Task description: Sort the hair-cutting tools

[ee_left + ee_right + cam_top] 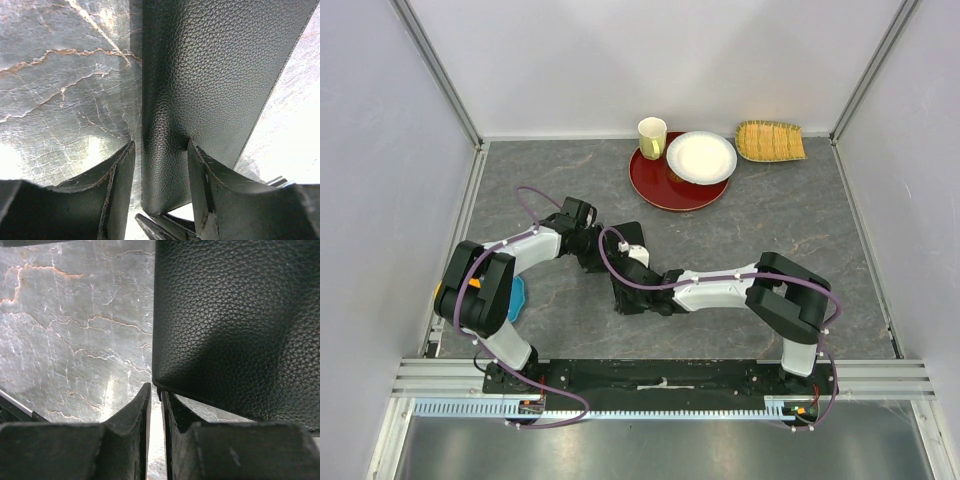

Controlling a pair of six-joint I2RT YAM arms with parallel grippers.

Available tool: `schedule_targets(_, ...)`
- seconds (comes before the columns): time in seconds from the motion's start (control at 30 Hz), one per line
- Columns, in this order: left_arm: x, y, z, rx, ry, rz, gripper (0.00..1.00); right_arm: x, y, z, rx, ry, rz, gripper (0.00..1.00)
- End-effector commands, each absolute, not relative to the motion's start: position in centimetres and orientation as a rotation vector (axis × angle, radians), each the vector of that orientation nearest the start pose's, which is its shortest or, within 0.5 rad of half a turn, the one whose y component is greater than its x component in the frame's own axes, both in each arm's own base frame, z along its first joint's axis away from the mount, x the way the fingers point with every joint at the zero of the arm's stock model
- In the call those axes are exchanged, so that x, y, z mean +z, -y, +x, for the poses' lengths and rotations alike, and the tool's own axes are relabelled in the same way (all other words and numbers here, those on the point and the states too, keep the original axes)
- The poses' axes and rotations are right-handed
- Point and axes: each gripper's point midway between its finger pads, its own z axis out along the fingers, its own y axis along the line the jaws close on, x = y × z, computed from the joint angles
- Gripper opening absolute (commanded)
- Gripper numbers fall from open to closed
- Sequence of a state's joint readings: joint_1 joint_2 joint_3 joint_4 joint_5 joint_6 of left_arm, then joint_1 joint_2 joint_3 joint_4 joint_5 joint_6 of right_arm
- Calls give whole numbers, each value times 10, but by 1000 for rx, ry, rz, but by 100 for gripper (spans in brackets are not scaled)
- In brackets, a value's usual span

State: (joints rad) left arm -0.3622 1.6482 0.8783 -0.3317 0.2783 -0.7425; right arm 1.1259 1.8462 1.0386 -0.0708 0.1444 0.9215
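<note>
The large black leather-grain case (638,300) lies mid-table under both wrists. My left gripper (590,246) has a folded edge of the case (210,75) between its fingers (161,145) and is not yet shut on it. A slim dark pointed piece (155,227) shows just under that edge; I cannot tell which tool it is. My right gripper (626,262) is shut and empty, its tips (156,389) at the rounded corner of the case (235,325). The silver scissors and the combs are hidden from view.
A red round tray (665,192) at the back holds a white plate (701,157) and a cream cup (652,137). A woven yellow basket (770,141) stands to its right. A blue thing (517,297) lies beside the left arm. White walls enclose the marbled grey table (790,220).
</note>
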Motion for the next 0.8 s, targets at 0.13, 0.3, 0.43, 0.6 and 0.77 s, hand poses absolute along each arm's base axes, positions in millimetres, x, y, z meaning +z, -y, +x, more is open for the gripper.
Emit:
schedule_targets(0.13,-2,178,259,-594,-2896,-479,52,28,-404,211,629,-2476,-37,0)
schedule_targets(0.3,-2,180,254,-639,-2883,-468,59,39,-405,222,598,-2420,-89,0)
schedule_targets(0.43,2,184,255,-691,-2850,-477,62,58,-411,224,644,-2377,-150,0)
schedule_targets(0.6,4,197,251,-830,-2813,-499,65,89,-426,223,742,-2322,-221,0)
schedule_targets(0.77,9,206,258,-914,-2776,-515,66,107,-436,222,816,-2298,-269,0)
